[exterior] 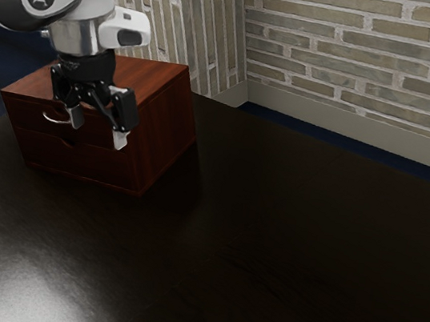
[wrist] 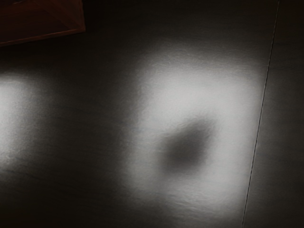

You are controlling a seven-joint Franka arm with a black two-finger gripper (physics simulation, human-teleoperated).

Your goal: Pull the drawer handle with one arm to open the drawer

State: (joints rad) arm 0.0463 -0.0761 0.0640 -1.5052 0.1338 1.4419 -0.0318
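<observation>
Hand [exterior: 98, 129] wide open at the drawer [exterior: 27, 117]
Reddish-brown wooden chest [exterior: 161, 112] on the dark desk [exterior: 265, 258], exterior view's left; the drawer's thin metal handle [exterior: 53, 116] is just beside the spread fingers, which grip nothing.

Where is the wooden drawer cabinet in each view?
Exterior view: the drawer cabinet stands on the dark table at the exterior view's left, with the open gripper in front of its drawer face.
Wrist view: one reddish-brown corner of it sits on the table, apart from the big pale glare patch.
Shared landmark: the glossy dark table, with pale glare on it in both views.
</observation>
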